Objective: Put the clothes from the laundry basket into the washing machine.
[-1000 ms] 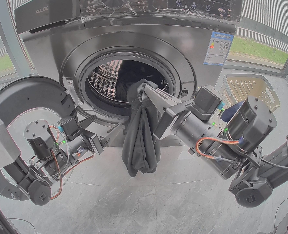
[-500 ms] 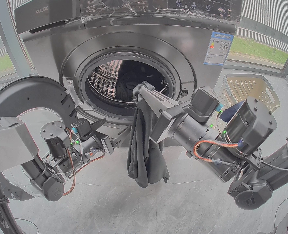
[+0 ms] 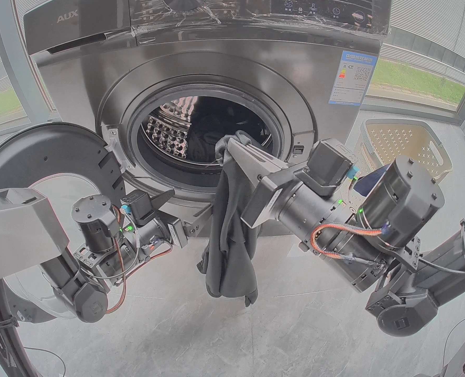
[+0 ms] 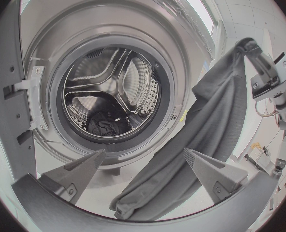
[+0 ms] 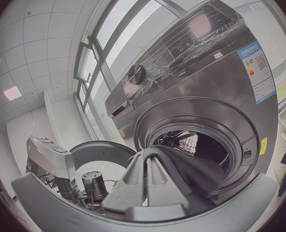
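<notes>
My left gripper [image 3: 186, 211] has moved in toward the dark garment [image 3: 231, 236], jaws spread and empty. The garment hangs before the washing machine [image 3: 316, 79] opening, its hem swung left. My right gripper [image 3: 233, 145] stays pinched on its top. The laundry basket [image 3: 434, 147] is at far right.

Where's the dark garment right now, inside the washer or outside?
Outside. The garment hangs from the right gripper before the washer opening, its lower end dangling below the rim.

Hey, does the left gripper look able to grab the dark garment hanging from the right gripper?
Probably yes: the left gripper is open beside the hanging dark garment, with nothing between them.
</notes>
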Controlling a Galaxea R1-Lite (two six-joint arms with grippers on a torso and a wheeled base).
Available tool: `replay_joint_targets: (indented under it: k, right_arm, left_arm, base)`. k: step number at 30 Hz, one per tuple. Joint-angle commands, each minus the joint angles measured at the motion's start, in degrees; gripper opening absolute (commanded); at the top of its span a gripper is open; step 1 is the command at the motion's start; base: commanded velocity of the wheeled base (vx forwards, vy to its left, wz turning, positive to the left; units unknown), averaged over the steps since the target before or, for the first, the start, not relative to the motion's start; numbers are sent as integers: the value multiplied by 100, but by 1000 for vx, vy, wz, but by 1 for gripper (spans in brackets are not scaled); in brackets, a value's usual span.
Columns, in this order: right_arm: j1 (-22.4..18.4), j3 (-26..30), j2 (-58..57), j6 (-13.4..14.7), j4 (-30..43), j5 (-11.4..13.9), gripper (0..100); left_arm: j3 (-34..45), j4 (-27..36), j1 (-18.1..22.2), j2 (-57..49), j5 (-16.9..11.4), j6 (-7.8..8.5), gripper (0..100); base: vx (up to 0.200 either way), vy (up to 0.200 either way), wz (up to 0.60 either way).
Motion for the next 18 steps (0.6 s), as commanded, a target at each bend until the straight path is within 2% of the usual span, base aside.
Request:
replay_joint_targets:
  k: [1,4,7,8,9,18]
  right_arm:
    - [-41,-56,81,6,5,-30,0]
    - [-41,-74,90,6,5,-30,0]
    - [-50,-74,108,6,13,-30,0]
    - [-50,-74,108,6,13,-30,0]
    - [-41,-109,134,14,13,-30,0]
    - [-15,-161,257,6,22,-39,0]
  left_arm:
    - [264,-17,-76,-487,-40,20,100]
    - [281,-17,-94,-821,-137,2,100]
    - [431,-17,-199,-1111,-489,-6,100]
    - [431,-17,-199,-1111,-489,-6,100]
    - [580,-17,-313,-1190,-691,-15,100]
    - [404,-8,-753,-882,-656,11,100]
  base:
    - [0,0,0]
    - [0,0,0]
    - [0,0,0]
    - [0,0,0]
    - [0,0,0]
    - [0,0,0]
